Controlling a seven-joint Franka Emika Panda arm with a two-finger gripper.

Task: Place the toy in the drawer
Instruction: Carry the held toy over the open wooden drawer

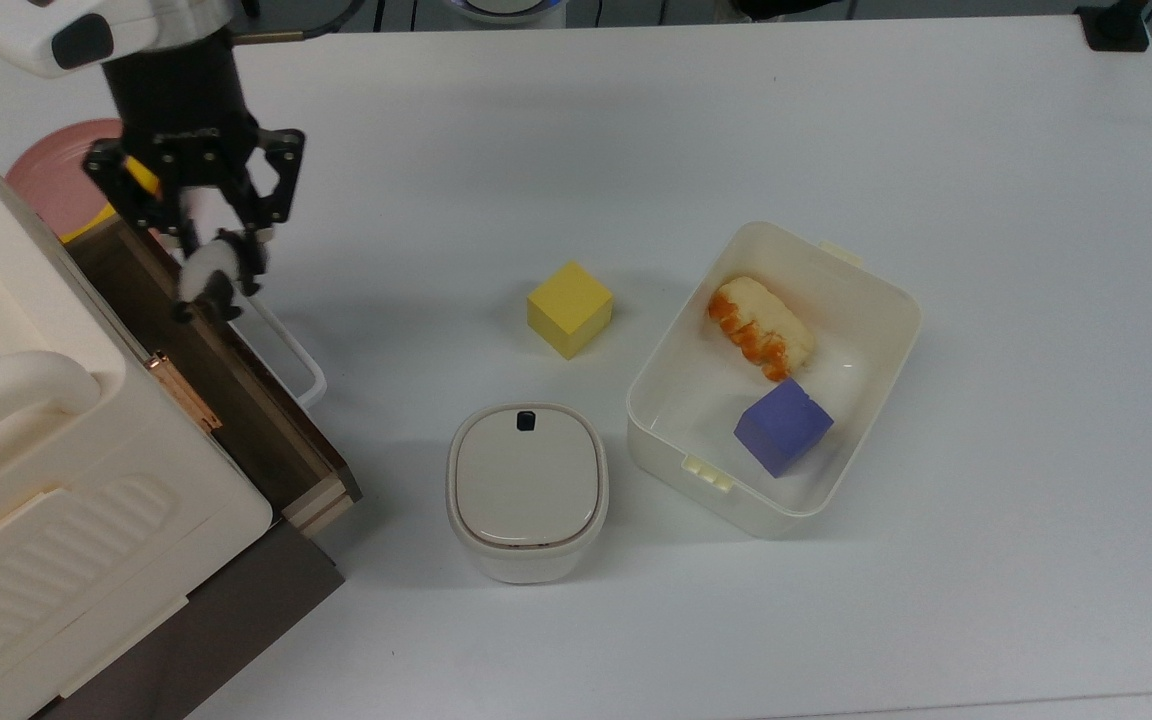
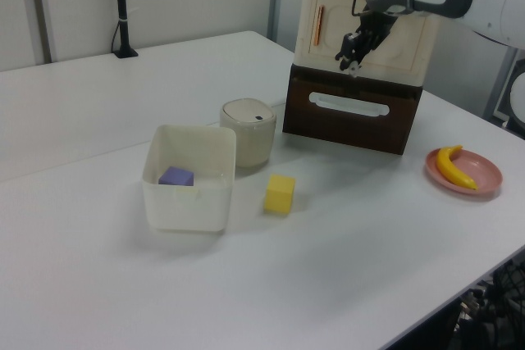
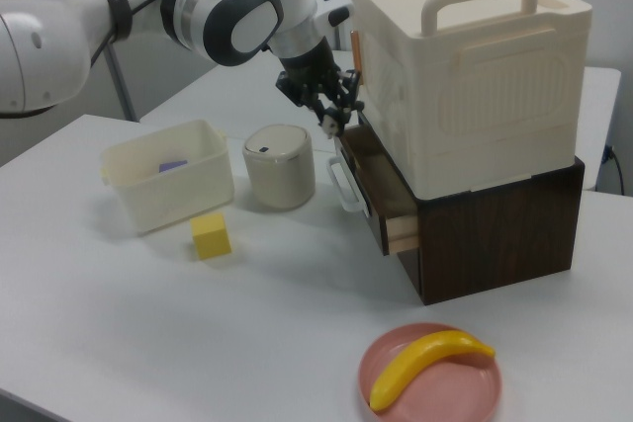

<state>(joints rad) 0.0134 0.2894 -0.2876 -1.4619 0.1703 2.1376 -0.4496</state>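
drawer (image 1: 236,400) open above — cabinet (image 1: 46,480) overhangs rear | front free

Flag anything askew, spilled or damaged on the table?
Nothing stands out. The gripper holds the toy above the open drawer; the yellow cube and lidded pot sit upright.
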